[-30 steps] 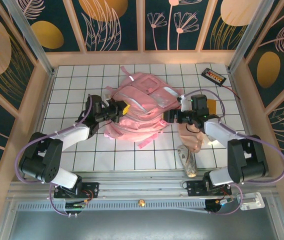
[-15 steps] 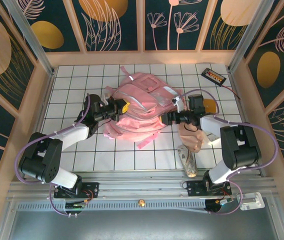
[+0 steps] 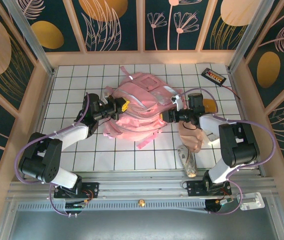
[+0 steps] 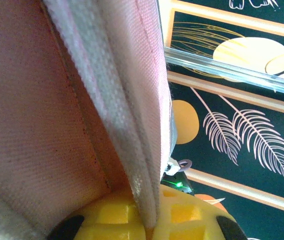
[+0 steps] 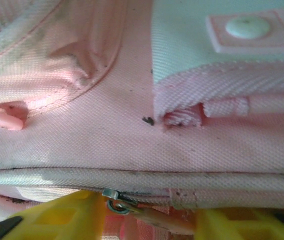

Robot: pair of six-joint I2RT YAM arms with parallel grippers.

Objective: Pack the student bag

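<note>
The student bag, a large pink backpack, lies in the middle of the tiled table. At its left side my left gripper is shut on an edge of the bag's fabric. In the left wrist view that pink-and-white edge runs down into my left gripper, pinched between the yellow fingers. My right gripper is pressed against the bag's right side. In the right wrist view its yellow fingers stand apart, with the metal zipper slider and its pull in the gap of my right gripper.
A tan cloth pouch and a mottled roll lie under the right arm. An orange thing sits right of the bag. A black device with a cable lies at the back right. Walls enclose the table.
My right gripper has slid left onto the bag's side and its jaws have narrowed around the zipper pull. The left gripper still holds the fabric edge.
</note>
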